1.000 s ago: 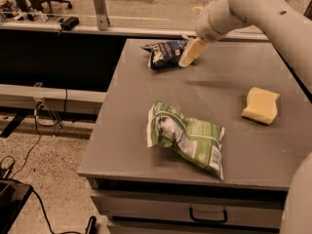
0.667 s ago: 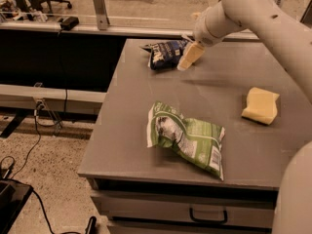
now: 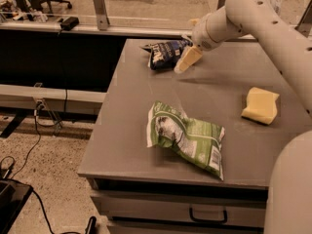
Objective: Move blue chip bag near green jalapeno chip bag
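Since the earlier frame, our pincer (image 3: 186, 61) has dipped slightly; it is almost fully open; the blue chip bag (image 3: 165, 53) lies just beside it, view-left, at the desk's (image 3: 131, 106) far edge; the green jalapeno chip bag (image 3: 187, 138) lies well apart.

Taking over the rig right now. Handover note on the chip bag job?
The gripper is low at the table's far edge, right against the right side of the blue chip bag; a grasp cannot be confirmed.
The blue chip bag lies at the far edge of the table.
The green jalapeno chip bag lies flat near the front edge, well apart from it.
The yellow sponge sits off to the right.
Done: approach.
Left: grasp, carry forward, set down beside the green bag.
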Robot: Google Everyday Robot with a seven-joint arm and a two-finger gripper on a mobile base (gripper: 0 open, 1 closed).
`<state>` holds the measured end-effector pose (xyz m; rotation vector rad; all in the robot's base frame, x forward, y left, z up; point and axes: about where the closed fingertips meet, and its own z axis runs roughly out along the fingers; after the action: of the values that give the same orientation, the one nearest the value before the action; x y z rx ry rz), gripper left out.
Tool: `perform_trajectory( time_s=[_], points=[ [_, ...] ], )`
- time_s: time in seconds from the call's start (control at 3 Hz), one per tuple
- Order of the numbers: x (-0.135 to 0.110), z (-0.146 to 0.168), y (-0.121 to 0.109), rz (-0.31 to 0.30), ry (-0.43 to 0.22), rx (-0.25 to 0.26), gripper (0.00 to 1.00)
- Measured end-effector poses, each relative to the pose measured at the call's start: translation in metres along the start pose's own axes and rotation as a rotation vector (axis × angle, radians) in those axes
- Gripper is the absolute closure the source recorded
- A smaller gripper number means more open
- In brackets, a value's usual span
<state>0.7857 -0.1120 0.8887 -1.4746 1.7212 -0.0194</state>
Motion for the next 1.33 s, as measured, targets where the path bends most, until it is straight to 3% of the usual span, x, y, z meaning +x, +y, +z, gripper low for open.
perform_trajectory(
  time_s=[0.33, 0.67, 1.33],
  points=[
    [-0.0013, 0.0053, 0.0024, -0.001, -0.022, -0.018, 0.18],
    [-0.0044, 0.0051, 0.0010, -0.047, 0.019, 0.006, 0.40],
    [-0.0011, 0.0109, 0.0021, -0.110, 0.090, 0.004, 0.87]
  ],
)
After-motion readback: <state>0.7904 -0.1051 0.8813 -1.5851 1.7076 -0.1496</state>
